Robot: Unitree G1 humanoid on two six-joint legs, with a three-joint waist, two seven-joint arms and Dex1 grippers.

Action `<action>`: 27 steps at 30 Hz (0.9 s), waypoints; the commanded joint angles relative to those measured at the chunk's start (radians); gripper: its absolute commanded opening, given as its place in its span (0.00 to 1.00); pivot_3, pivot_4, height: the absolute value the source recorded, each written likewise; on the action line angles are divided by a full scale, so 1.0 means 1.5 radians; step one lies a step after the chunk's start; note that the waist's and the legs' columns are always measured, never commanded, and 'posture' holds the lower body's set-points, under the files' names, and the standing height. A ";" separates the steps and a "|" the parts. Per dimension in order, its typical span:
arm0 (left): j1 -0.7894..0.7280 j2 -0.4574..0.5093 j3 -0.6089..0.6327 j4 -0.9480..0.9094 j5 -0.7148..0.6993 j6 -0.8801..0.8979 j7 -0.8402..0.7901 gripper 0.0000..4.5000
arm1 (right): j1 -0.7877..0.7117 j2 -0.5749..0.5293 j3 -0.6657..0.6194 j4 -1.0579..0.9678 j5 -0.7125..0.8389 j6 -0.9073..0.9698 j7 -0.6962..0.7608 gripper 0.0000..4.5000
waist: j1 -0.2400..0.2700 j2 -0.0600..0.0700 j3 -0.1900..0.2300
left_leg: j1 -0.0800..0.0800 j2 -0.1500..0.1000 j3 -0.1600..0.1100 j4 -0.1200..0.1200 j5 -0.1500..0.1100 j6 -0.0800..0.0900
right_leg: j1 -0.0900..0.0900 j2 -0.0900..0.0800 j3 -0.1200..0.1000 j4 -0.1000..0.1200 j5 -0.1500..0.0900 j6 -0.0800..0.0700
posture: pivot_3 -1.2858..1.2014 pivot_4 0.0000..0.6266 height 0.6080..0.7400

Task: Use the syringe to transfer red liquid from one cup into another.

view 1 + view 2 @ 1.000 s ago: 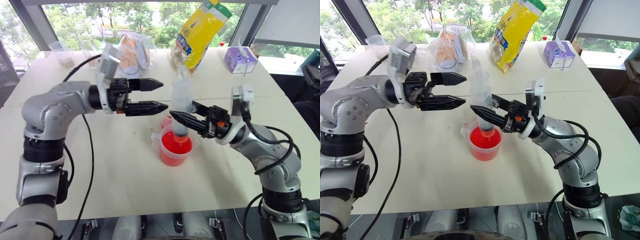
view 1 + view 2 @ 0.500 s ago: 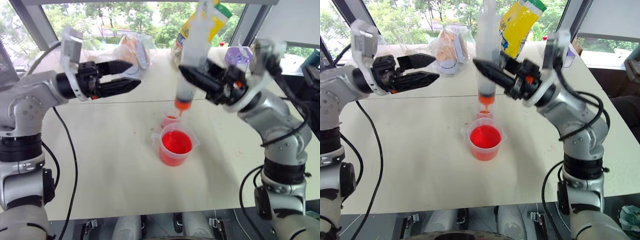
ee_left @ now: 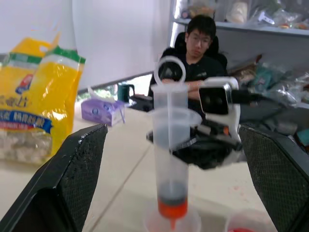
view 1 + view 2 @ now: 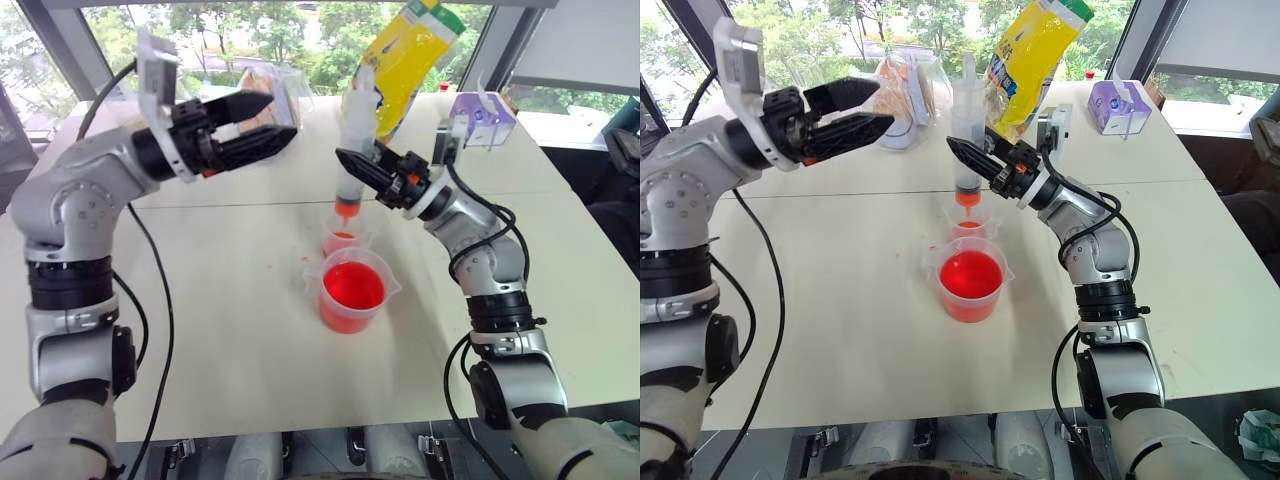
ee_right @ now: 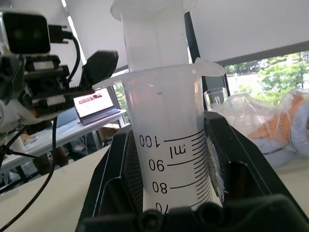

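The syringe [image 4: 358, 150] stands upright in my right gripper [image 4: 352, 163], which is shut on its clear barrel [image 5: 169, 159]. Its orange-red tip [image 4: 965, 196] hangs just above the small clear cup [image 4: 343, 240], which holds a little red liquid. A short band of red liquid [image 3: 172, 209] sits at the bottom of the barrel. In front of the small cup stands the larger spouted beaker [image 4: 352, 292], half full of red liquid [image 4: 970, 273]. My left gripper [image 4: 283, 117] is open and empty, up and to the left of the syringe, pointing at it.
A yellow snack bag [image 4: 405, 60], a purple tissue box [image 4: 480, 118] and clear plastic food bags [image 4: 902, 95] stand along the table's far side. A person [image 3: 200, 46] sits beyond the table in the left wrist view.
My right gripper lifted the syringe out of the beaker and carried it over the small cup. My left gripper rose and moved away to the left, staying open.
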 commanded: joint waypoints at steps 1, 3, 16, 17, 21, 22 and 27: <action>-0.065 -0.034 -0.024 0.062 0.047 -0.062 0.004 0.99 | 0.005 0.008 -0.003 -0.019 -0.010 -0.020 0.011 0.31 | 0.000 0.000 0.000 | 0.000 0.000 0.000 0.000 0.000 0.000 | 0.000 0.000 0.000 0.000 0.000 0.000 | 0.52 0.24 1.00; -0.102 -0.059 -0.041 0.116 0.073 -0.093 -0.006 0.99 | 0.013 0.011 0.001 -0.026 -0.015 -0.020 0.014 0.31 | 0.001 0.000 0.000 | 0.000 0.000 0.000 0.000 0.000 0.000 | 0.000 0.000 0.000 0.000 0.000 0.000 | 0.52 0.24 1.00; -0.163 -0.119 -0.082 0.251 0.146 -0.172 -0.089 0.99 | 0.028 0.014 0.011 -0.051 -0.035 -0.021 0.030 0.31 | -0.001 0.000 0.000 | 0.000 0.000 0.000 0.000 0.000 0.000 | -0.001 0.000 0.000 0.000 0.000 0.000 | 0.52 0.24 1.00; -0.166 -0.123 -0.083 0.257 0.150 -0.177 -0.091 0.99 | 0.027 0.014 0.011 -0.053 -0.035 -0.020 0.030 0.31 | 0.000 0.000 0.000 | 0.000 0.000 0.000 0.000 0.000 0.000 | -0.001 0.000 0.000 0.000 0.000 0.000 | 0.52 0.24 1.00; -0.181 -0.139 -0.087 0.288 0.165 -0.195 -0.100 0.99 | 0.023 0.013 0.015 -0.058 -0.038 -0.020 0.037 0.31 | 0.000 0.000 0.000 | 0.000 -0.001 0.000 0.000 0.000 0.000 | 0.000 0.000 0.000 0.000 0.000 0.000 | 0.52 0.24 1.00; -0.185 -0.144 -0.089 0.297 0.170 -0.201 -0.102 0.99 | 0.022 0.013 0.015 -0.059 -0.039 -0.020 0.039 0.31 | 0.000 0.000 0.000 | 0.000 -0.001 0.000 0.000 0.000 0.000 | 0.000 0.000 0.000 0.000 0.000 0.000 | 0.52 0.24 1.00; -0.206 -0.166 -0.092 0.342 0.190 -0.225 -0.114 0.99 | 0.018 0.010 0.020 -0.058 -0.046 -0.024 0.047 0.31 | 0.000 0.000 0.000 | 0.000 -0.001 0.000 0.000 0.000 0.000 | 0.000 0.000 0.000 0.000 0.000 0.000 | 0.52 0.24 1.00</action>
